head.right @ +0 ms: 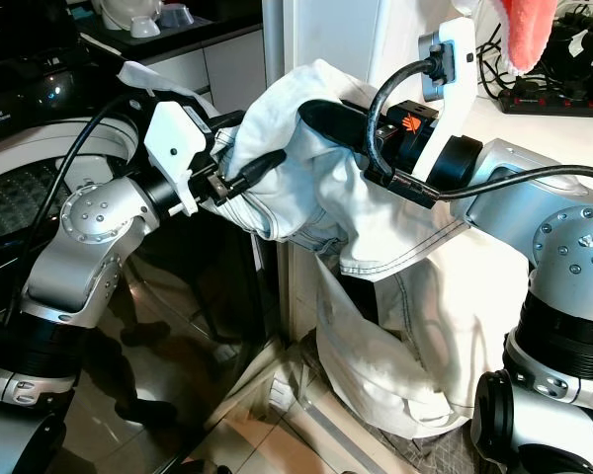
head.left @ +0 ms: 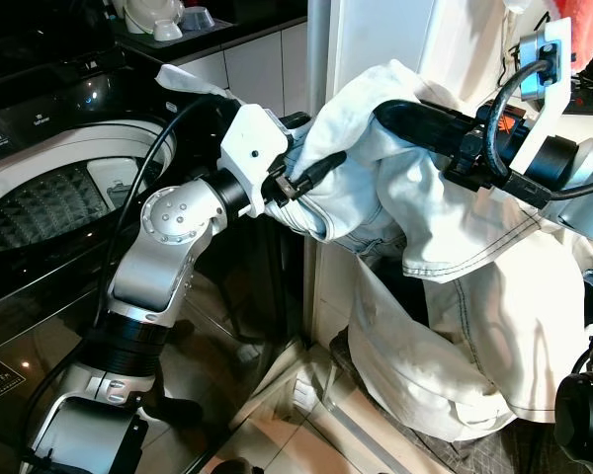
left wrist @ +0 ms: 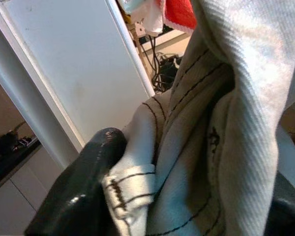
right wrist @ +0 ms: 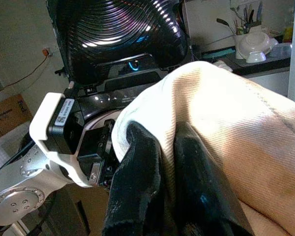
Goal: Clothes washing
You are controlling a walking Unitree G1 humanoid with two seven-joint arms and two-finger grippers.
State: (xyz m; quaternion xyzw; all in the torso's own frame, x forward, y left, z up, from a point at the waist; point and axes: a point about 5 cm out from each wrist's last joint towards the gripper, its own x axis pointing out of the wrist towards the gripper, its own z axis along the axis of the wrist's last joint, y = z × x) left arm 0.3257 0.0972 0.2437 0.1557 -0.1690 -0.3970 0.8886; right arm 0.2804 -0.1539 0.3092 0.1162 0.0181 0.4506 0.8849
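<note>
Left eye view: a white garment with dark contrast stitching [head.left: 445, 326], apparently trousers or jeans, occupies the centre and right of the frame. It is held off the floor between both arms, its upper part bunched at mid-height and its lower part hanging to the lower right, over a dark woven mat.

The left end effector [head.left: 295, 188], at centre frame, is buried in the bunched fabric. The left wrist view shows one black finger [left wrist: 83, 187] pressed against a stitched seam fold, but it is judged open, its fingers wide apart with the garment between them. The right end effector [right wrist: 162, 167] enters from the upper right with cloth draped over both fingers. In the right wrist view they lie close together with a fold pinched between them, so this one grips the garment.

Judgement: the hold lifts only the upper part of the cloth, so the rest could drag if carried sideways. Much fabric hangs low and could snag or trail.

The washing machine [head.left: 49, 197], a top loader, stands at the left of the frame with its drum opening exposed and its lid [right wrist: 123, 39] raised. The garment is just beside it, not yet over the opening. A white cabinet panel [head.left: 376, 39] stands behind at upper centre. Bowls [head.left: 168, 20] sit on a dark counter [head.left: 217, 39] at the upper left.
</note>
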